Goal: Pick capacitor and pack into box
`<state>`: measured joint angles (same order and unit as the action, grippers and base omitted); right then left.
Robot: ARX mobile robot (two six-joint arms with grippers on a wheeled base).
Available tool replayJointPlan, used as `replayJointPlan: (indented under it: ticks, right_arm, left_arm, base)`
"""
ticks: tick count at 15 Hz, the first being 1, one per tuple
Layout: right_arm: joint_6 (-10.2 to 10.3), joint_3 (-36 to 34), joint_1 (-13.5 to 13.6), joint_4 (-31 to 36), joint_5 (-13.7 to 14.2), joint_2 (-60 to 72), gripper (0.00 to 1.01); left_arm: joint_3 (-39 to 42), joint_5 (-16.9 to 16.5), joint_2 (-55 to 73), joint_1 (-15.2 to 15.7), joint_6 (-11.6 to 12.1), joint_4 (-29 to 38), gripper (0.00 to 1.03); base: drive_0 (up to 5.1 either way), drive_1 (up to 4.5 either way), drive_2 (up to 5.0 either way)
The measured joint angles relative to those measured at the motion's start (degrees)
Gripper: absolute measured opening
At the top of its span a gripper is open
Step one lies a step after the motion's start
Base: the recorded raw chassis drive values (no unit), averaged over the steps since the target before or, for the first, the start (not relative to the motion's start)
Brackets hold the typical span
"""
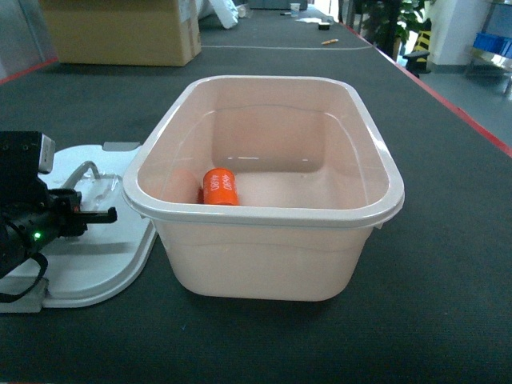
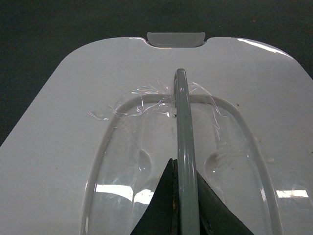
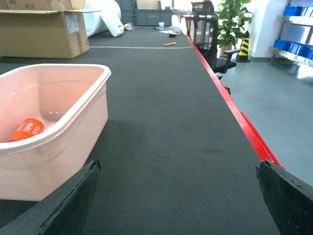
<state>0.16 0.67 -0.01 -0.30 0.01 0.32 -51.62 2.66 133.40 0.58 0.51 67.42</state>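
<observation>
Already packed: an orange capacitor [image 1: 218, 187] lies on its side on the floor of the pale pink box [image 1: 264, 210], near the front-left corner, w/ its printed label facing up. The right wrist view confirms it, showing the capacitor [image 3: 26, 130] inside the tub [image 3: 73, 115] against the near wall. No other capacitor shows on the dark mat [image 1: 448, 264], so the pick-and-place part looks done, as far as these views reach.

Left to do, by the look of it: closing up. The white lid [image 1: 96, 264] lies flat on the mat just beside the box, on its left, not yet on the tub. The left gripper [image 2: 182, 196] is down over the lid [image 2: 63, 147], its dark fingers [image 2: 161, 205] pressed close on either side of the grey handle [image 2: 182, 132] and pinching it. Crinkled clear tape sits around the handle's far end; a grey latch [image 2: 176, 39] shows at the lid's far edge.

The right gripper [image 3: 176, 196] hangs low over bare mat to the right of the box, jaws spread wide, holding nothing.

Judgement: roughly the last stage, w/ lid lift, placement over the rim and latching probably outstanding. A brown carton [image 1: 120, 32] stands well behind.
</observation>
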Motion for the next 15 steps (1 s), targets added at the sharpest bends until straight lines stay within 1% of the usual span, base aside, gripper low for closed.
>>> replayJointPlan:
  ticks: [2, 3, 6, 8, 9, 10, 11, 12, 13, 14, 15]
  right_arm:
    - [-0.02, 0.00, 0.00, 0.00, 0.00, 0.00, 0.98]
    - [-0.02, 0.00, 0.00, 0.02, 0.00, 0.00, 0.98]
    - [-0.02, 0.00, 0.00, 0.00, 0.00, 0.00, 0.98]
    - [-0.02, 0.00, 0.00, 0.02, 0.02, 0.00, 0.98]
    - [-0.02, 0.00, 0.00, 0.00, 0.02, -0.02, 0.98]
    - [0.00, 0.00, 0.00, 0.02, 0.00, -0.02, 0.98]
    - [-0.02, 0.00, 0.00, 0.02, 0.00, 0.00, 0.98]
    - [-0.02, 0.00, 0.00, 0.00, 0.00, 0.00, 0.98]
    - [-0.02, 0.00, 0.00, 0.02, 0.00, 0.00, 0.98]
    - [-0.02, 0.00, 0.00, 0.00, 0.00, 0.00, 0.98]
    - [-0.02, 0.00, 0.00, 0.00, 0.00, -0.02, 0.98]
  left_arm:
    - [1.31, 0.68, -1.66, 0.07, -0.07, -0.57, 0.02]
    - [2.08, 0.81, -3.58, 0.48, -0.09, -2.01, 0.02]
    - [2.58, 1.66, -13.60, 4.15, -0.26, -6.95, 0.02]
    - [3.15, 1.88, -21.68, 6.78, 0.09, -9.62, 0.02]
    - [3.61, 2.97, -25.79, 7.13, 0.26, -12.20, 0.02]
    - [3.82, 4.02, -29.00, 6.29, 0.22, -15.37, 0.02]
    - [3.85, 5.75, -32.06, 4.48, -0.20, -18.49, 0.02]
    - [3.85, 7.87, -35.39, 1.90, -0.68, -21.27, 0.02]
    - [3.80, 10.05, -38.60, -1.40, -1.75, -23.78, 0.02]
    - [-0.04, 17.46, -39.47, -13.55, -4.46, -27.02, 0.02]
    - [-1.20, 19.37, -37.88, -16.92, -5.29, -28.20, 0.02]
  base:
    - [0.0, 0.00, 0.0]
    - [0.0, 0.00, 0.0]
    - [0.0, 0.00, 0.0]
    - [0.0, 0.00, 0.0]
    - [0.0, 0.00, 0.0]
    - [0.0, 0.00, 0.0]
    - [0.0, 0.00, 0.0]
    - [0.0, 0.00, 0.0]
    - [0.0, 0.00, 0.0]
    - [0.0, 0.00, 0.0]
    - [0.0, 0.00, 0.0]
